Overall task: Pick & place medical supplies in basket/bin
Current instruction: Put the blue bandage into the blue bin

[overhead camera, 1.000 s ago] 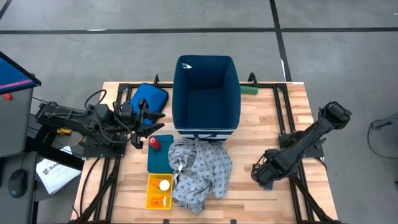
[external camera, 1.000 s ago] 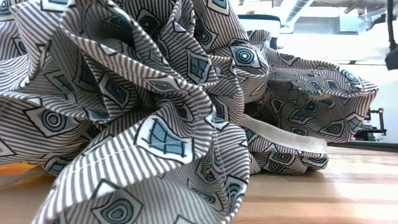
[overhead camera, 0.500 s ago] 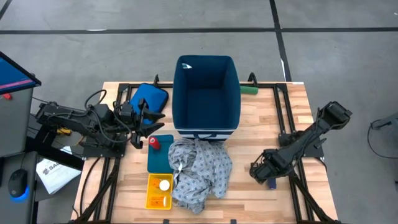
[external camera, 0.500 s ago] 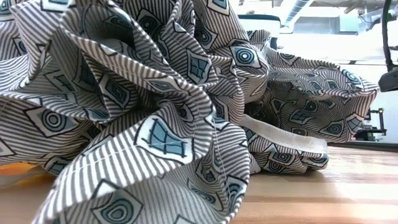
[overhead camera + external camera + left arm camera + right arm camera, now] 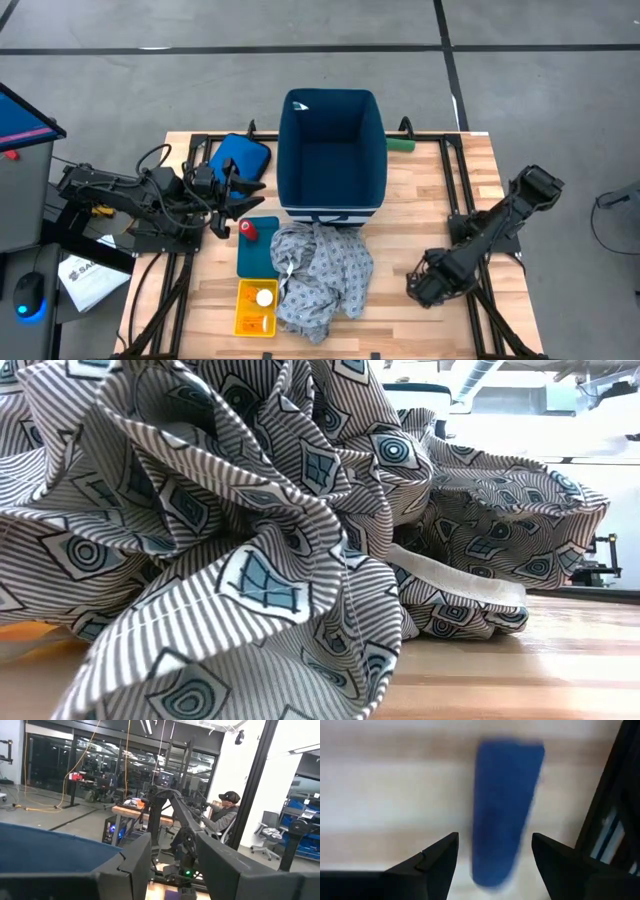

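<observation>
A dark-blue cylinder (image 5: 505, 810) lies on the wood near the table's right rail. My right gripper (image 5: 494, 840) (image 5: 428, 290) points down over it, open, one finger on either side and apart from it. My left gripper (image 5: 172, 847) (image 5: 238, 195) is held up level at the table's left, open and holding nothing. The navy bin (image 5: 332, 155) stands at the far middle. The grey patterned gown (image 5: 320, 275) (image 5: 250, 540) lies crumpled in front of it. A red cylinder (image 5: 247, 229) stands on a teal pad (image 5: 260, 255). A white-capped bottle (image 5: 263, 297) lies in a yellow tray (image 5: 250, 315).
A flat blue padded pouch (image 5: 240, 158) lies left of the bin, and a green piece (image 5: 400, 143) to its right. Black rails (image 5: 455, 190) run along both sides of the table. Bare wood (image 5: 420, 210) lies between the gown and my right arm. A person sits beyond the table (image 5: 225, 812).
My right gripper has sunk toward the table and shifted a little toward the near edge, staying open over the dark-blue cylinder. It has also dropped out of the low view's right edge.
</observation>
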Robot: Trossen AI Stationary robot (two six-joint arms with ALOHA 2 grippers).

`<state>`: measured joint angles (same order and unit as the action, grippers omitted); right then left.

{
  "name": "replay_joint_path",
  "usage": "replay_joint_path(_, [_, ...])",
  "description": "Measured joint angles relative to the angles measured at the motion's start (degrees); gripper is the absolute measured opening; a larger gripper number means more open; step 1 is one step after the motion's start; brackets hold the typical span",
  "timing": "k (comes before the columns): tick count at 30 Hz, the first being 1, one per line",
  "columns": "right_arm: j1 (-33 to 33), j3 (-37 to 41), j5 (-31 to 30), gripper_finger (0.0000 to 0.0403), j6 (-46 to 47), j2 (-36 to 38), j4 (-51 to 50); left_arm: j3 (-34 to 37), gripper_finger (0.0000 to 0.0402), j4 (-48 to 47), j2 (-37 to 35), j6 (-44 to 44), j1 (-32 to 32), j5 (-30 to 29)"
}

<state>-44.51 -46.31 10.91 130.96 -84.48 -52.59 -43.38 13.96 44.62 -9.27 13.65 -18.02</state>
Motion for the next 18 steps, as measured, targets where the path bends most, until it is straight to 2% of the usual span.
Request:
replay_joint_path(11, [-7.0, -5.0, -0.2, 0.0249, 0.3, -1.6, -0.7, 0.0, 0.0145, 0.0, 0.0, -0.2, 0.0, 0.0])
replay_joint_path(18, [-11.0, -11.5, -7.8, 0.0249, -2.6, -10.3, -3.1, 0.0, 0.0143, 0.0, 0.6, -0.2, 0.0, 0.0])
